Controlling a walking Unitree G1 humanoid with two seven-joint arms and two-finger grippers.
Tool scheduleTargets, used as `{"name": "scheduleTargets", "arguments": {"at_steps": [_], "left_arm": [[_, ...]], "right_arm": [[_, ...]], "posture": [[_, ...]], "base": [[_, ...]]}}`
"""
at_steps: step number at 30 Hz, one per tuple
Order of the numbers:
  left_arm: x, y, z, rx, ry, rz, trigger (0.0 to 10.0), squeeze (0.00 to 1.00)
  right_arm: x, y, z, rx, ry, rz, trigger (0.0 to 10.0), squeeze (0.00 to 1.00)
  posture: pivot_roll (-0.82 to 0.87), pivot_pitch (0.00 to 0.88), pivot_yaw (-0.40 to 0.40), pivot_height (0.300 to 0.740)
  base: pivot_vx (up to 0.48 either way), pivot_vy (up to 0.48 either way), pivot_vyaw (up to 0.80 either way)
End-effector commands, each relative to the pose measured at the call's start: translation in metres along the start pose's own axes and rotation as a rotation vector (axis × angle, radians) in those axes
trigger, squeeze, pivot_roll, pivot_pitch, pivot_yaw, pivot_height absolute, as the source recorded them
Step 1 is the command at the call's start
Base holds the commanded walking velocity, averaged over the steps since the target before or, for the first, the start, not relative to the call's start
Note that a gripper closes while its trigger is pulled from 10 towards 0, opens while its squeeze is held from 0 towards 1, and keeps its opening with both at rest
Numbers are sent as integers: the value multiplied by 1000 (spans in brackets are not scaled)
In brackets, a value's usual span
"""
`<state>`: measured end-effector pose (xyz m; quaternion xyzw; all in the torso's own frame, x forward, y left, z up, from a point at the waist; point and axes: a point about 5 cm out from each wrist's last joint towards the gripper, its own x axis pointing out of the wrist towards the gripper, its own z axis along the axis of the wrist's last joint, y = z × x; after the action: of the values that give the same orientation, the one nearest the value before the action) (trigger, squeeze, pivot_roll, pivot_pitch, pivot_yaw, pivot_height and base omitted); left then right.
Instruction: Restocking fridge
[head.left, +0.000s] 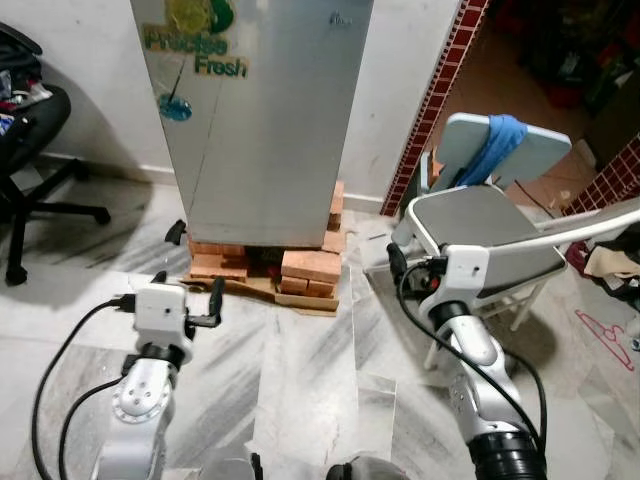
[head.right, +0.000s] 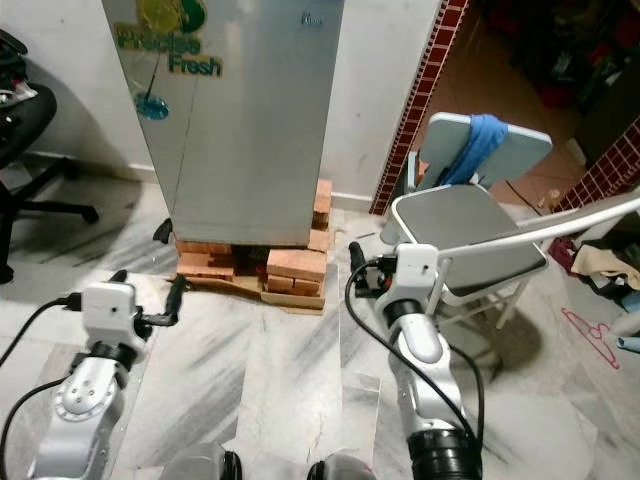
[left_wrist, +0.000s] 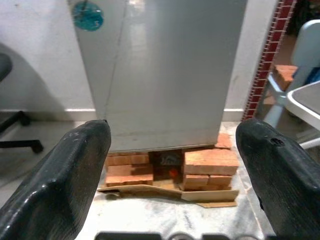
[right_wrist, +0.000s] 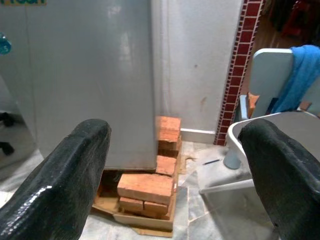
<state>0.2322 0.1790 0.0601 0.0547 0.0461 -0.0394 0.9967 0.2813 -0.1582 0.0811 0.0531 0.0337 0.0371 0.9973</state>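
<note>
One fridge (head.left: 255, 110), two chairs (head.left: 490, 235), two end effectors (head.left: 190, 300), several bricks (head.left: 310, 265).

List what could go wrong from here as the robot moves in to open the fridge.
1. The fridge stands on stacked loose bricks; a hard pull on its shut door might rock it or shift it.
2. The grey chair sits right beside the right gripper, so that arm could knock it when swinging.
3. Cardboard sticks out under the bricks, a possible snag for the feet.
Both the left gripper and the right have open, empty jaws.
</note>
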Motion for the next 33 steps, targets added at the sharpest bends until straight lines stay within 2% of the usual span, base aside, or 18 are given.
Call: {"name": "scheduleTargets", "arguments": {"at_steps": [1,4,6,13,17,26,30,33], "left_arm": [[2,2,4,11,-9,4,10000,0],[4,7,6,34,-18,16,10000,0],[5,13,5,41,-7,32,10000,0],[16,13,11,31,-22,34,10000,0],[17,10,12,11,-26,26,10000,0],[11,4,7,-14,-19,36,10000,0],[10,5,6,-18,-20,50,10000,0],[10,7,7,12,-30,49,10000,0]], "right_arm": [[-2,-8,0,-16,-4,-40,10000,0],[-5,-15,-3,-41,-1,-96,10000,0],[-6,-21,-3,-88,-23,-144,10000,0],[-7,-17,-5,-23,-31,-118,10000,0],[-7,-11,0,-8,-62,-79,10000,0],[-3,-14,0,-20,-63,-73,10000,0],[0,-9,2,-46,-61,-47,10000,0],[0,-6,4,-64,-69,-43,10000,0]], "posture": [[105,0,-68,740],[101,0,-58,740],[85,0,-36,740],[80,0,-8,740],[81,0,-15,740],[94,0,-37,740],[96,0,-41,740],[96,0,-40,740]], "base": [[0,0,0],[0,0,0],[0,240,0],[0,480,0],[0,480,0],[0,480,0],[0,480,0],[0,0,0]]}}
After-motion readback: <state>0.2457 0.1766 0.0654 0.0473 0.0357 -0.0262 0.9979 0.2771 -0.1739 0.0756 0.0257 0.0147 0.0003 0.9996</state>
